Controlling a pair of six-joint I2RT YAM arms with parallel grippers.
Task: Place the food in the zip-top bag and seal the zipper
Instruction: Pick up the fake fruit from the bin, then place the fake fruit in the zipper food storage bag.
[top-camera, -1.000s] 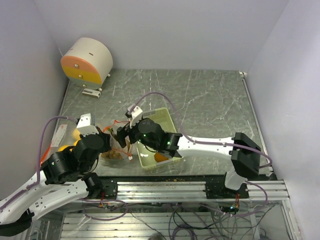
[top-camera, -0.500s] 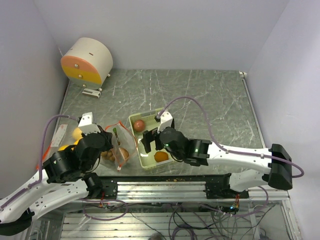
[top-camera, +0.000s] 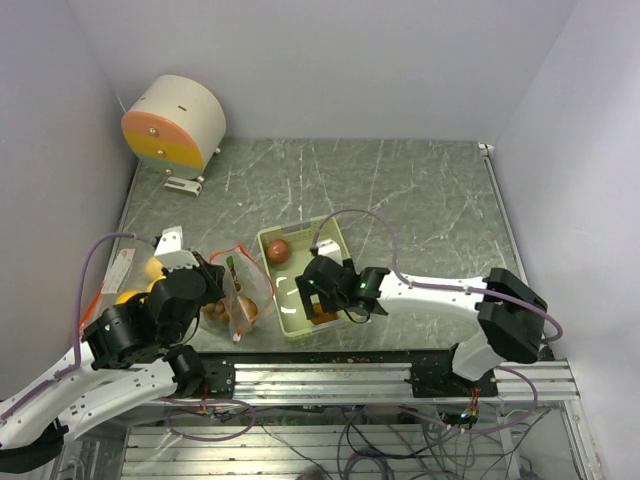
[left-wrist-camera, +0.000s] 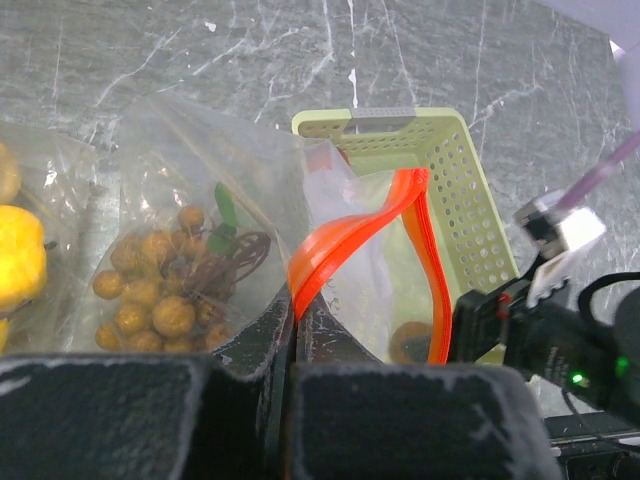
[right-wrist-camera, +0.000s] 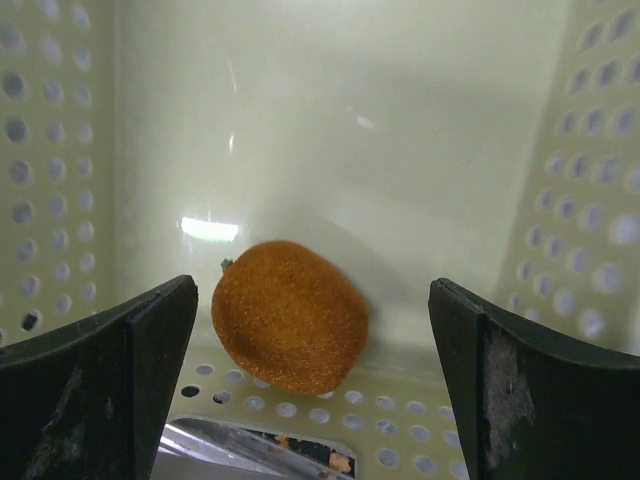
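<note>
**Orange fruit (right-wrist-camera: 290, 315) pick from the tray (right-wrist-camera: 330, 120).**
The wide-open right end effector (right-wrist-camera: 310, 345) should be centred astride it; the zip-top bag (left-wrist-camera: 200, 170) is pinched at its zipper by the left end effector (left-wrist-camera: 297, 330).

no readable text, labels, brands or numbers on anything in these views

Between the black fingers (right-wrist-camera: 90, 380) of the right gripper (right-wrist-camera: 312, 300), a speckled orange fruit (right-wrist-camera: 288, 315) lies on a pale green, hole-dotted tray (right-wrist-camera: 300, 120). Above the left gripper (left-wrist-camera: 295, 335) is an orange-red zipper strip (left-wrist-camera: 340, 235); to its left, golden-brown berries (left-wrist-camera: 160, 290).
</note>
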